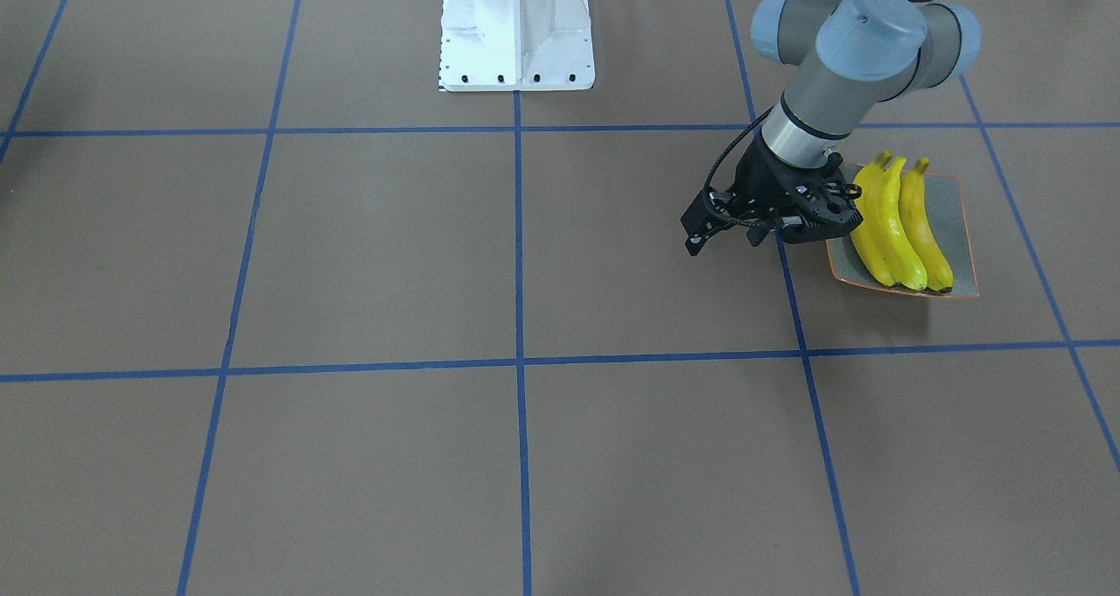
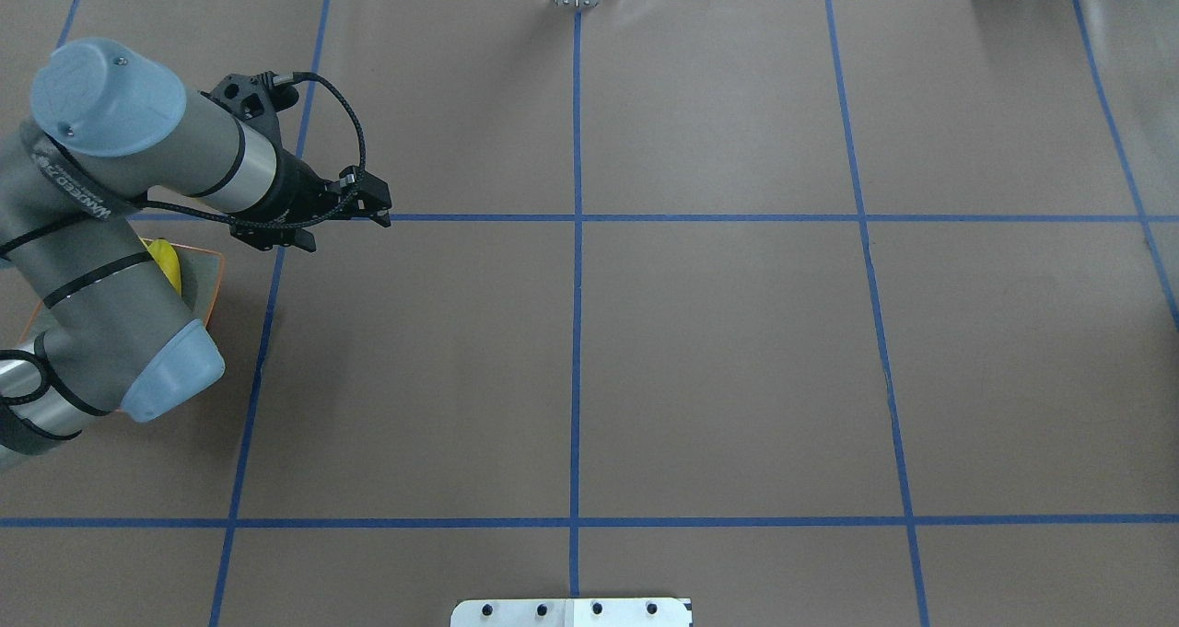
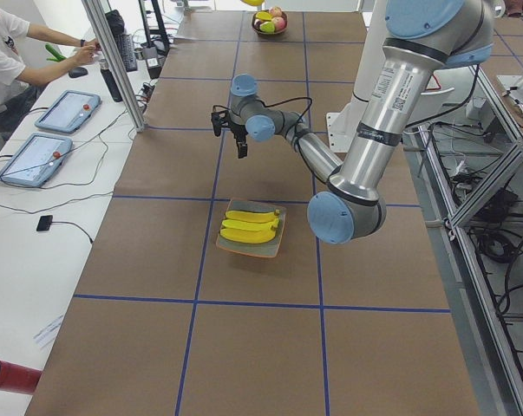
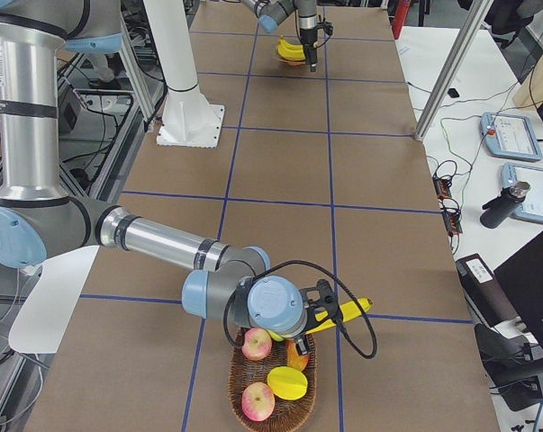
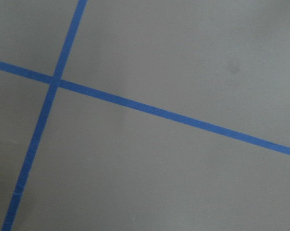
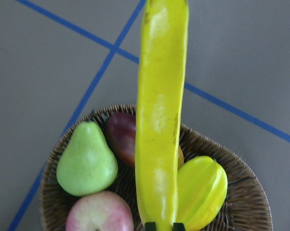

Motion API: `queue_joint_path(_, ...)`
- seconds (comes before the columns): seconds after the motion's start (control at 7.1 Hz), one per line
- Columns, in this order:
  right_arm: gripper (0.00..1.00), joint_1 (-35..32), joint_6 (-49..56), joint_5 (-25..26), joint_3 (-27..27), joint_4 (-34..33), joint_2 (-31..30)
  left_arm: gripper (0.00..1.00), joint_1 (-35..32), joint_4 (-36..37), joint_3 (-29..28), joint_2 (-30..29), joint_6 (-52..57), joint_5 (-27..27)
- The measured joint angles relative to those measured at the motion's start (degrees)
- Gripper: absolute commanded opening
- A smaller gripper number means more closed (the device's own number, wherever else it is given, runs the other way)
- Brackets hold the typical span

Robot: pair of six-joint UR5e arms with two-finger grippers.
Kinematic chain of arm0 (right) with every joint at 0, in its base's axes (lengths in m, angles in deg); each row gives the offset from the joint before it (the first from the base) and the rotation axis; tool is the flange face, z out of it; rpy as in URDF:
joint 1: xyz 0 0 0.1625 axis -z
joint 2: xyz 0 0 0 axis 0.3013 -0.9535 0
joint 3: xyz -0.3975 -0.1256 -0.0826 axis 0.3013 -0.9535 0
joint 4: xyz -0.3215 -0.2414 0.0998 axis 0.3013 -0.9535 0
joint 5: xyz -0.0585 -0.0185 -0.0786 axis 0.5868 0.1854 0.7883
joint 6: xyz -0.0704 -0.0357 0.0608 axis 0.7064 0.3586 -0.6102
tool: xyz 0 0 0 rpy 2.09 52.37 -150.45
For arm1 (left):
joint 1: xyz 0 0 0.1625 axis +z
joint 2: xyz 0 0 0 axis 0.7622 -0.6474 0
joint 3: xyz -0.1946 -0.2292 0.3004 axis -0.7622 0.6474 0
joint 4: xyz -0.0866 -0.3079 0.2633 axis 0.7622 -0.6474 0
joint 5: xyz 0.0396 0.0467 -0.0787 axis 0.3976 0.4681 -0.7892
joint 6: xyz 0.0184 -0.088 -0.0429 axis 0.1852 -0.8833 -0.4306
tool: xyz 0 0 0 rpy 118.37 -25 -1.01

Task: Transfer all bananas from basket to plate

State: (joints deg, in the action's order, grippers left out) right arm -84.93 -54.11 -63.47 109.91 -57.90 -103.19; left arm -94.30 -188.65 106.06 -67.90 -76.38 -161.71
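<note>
The worktop (image 1: pixel 394 255) is covered in matte brown sheet, ruled into big squares by blue tape lines (image 5: pixel 149 108). At the end on the robot's right stands a round basket (image 6: pixel 245 192) of dark woven wicker. It holds a dull green pear (image 6: pixel 87 161), a blushed pink apple (image 6: pixel 99 216), a dark purple-red rounded fruit (image 6: pixel 121 139) and a ridged, waxy yellow-green star fruit (image 6: pixel 202 192). The right hand (image 4: pixel 323 310) is clenched on one end of the held banana (image 6: pixel 159 120) – a long, smooth, glossy bright yellow fruit with a few fine brown flecks. The hand's black fingertips (image 6: pixel 149 225) pinch it at the bottom of the wrist view. The banana lies across the middle of the basket above the other fruit and reaches out past the far rim over the worktop; whether it touches the fruit beneath cannot be told. Well apart, at the end on the robot's left, sits the plate (image 1: pixel 958 228), a square, shallow, grey-green dish with a thin orange rim and lifted corners. The three bananas (image 1: pixel 892 224) lie on it side by side, curved the same way, touching along their lengths, their small dark tips at the plate's edge. The left hand (image 1: pixel 724 243), black and angular with a looped cable, hangs just beside the plate above a tape line – its fingers spread and grasping nothing.
</note>
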Motion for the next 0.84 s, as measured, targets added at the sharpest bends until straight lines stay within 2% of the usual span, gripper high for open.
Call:
queue_joint_path(0.28, 0.0, 7.2, -10.8, -4.3, 2.9, -0.5, 4.0, 1.0, 0.0, -6.3, -3.1, -1.8, -0.5, 0.6)
queue_joint_path(0.84, 0.0, 26.2, -36.6, -5.6, 17.0, -0.3, 8.2, 1.0, 0.1, -12.3, -10.6, -11.0, -1.2, 2.2)
